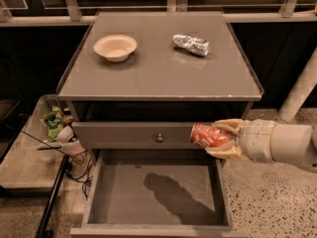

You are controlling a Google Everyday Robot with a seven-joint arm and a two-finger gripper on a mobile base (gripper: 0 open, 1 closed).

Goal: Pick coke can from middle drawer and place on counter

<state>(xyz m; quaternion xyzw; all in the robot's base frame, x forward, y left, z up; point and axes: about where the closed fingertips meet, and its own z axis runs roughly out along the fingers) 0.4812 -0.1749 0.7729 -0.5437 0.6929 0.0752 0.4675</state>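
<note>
Tool [214,139] grasping coke can [205,135] above middle drawer [124,195], can's rear end hidden between fingers [229,126], arm [290,143] cropped right

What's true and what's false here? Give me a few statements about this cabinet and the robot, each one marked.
1. The gripper is holding the coke can. True.
2. The coke can stands on the counter. False: it is held in the air in front of the cabinet, below the counter's edge.
3. The middle drawer is pulled open. True.
4. The bowl lies in the middle drawer. False: it sits on the counter, at the back left.
5. A crinkled silver can lies on the counter. True.
</note>
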